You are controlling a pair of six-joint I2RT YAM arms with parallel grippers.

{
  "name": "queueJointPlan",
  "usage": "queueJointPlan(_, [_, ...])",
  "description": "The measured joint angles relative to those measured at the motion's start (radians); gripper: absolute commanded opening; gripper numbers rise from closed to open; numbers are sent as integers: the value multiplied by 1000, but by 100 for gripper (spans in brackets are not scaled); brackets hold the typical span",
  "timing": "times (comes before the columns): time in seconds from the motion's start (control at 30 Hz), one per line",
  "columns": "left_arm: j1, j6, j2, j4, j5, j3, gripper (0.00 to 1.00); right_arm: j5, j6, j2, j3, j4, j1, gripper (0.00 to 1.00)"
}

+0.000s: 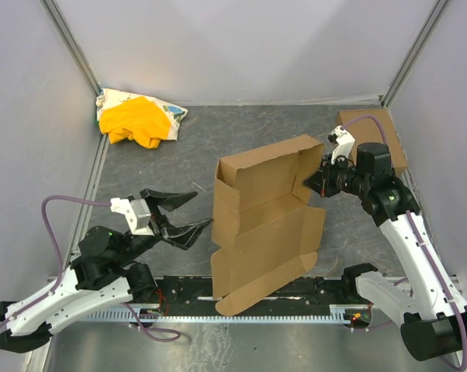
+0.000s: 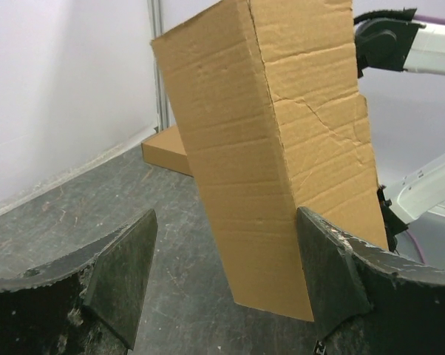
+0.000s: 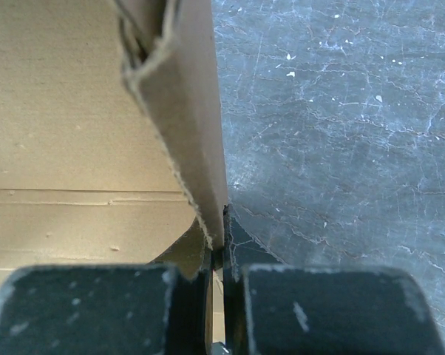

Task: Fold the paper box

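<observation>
Pinching paper box (image 1: pixel 264 225) flap edge, right jaws clamped; left jaws wide, just beside box. Looks light, stiff, crease-prone: grip flap edges.

The paper box (image 1: pixel 264 225) is matt corrugated cardboard; the table (image 1: pixel 179 167) scuffed, rough.

This is a robotics lab work cell: 2 robot arms, the left arm (image 1: pixel 70 298) and the right arm (image 1: pixel 420 248), are bolted side by side to a mounting rail (image 1: pixel 195 288) at the near edge of a dark grey tabletop (image 1: pixel 241 132). Plain white panel walls (image 1: pixel 241 46) held in aluminium frame posts (image 1: pixel 70 45) box the table in on 3 sides. Purple cables (image 1: pixel 78 201) loop from the arms.
</observation>
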Motion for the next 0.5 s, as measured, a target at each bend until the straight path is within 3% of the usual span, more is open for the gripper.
queueJointPlan(0.5, [0, -5, 175, 23, 11, 40, 77, 103, -18, -14, -23, -11, 0, 2])
